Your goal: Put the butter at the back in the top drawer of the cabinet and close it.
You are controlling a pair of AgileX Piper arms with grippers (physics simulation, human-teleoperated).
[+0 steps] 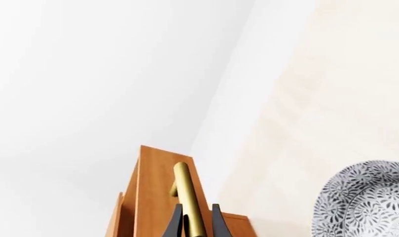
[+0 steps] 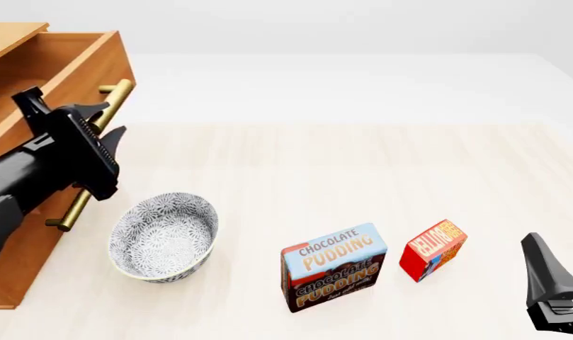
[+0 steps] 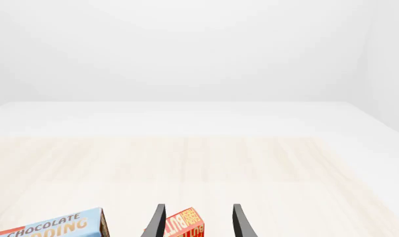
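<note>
Left gripper (image 2: 111, 124) clasps the brass handle (image 2: 114, 95) of the open top drawer (image 2: 54, 67); right gripper (image 3: 198, 222) hangs spread, released, to the right of the butter (image 2: 433, 249).

Showing a simulated test scene, not a real room: pale wood tabletop (image 2: 362, 163) ending at blank white backdrop, carrying only a wooden cabinet (image 2: 50, 64), patterned bowl (image 2: 163, 237) and grocery boxes (image 2: 333, 268), suggesting a kitchen-style setup.

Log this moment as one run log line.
left end effector: shut on top drawer handle | top drawer: open | right end effector: open | butter: on table
</note>
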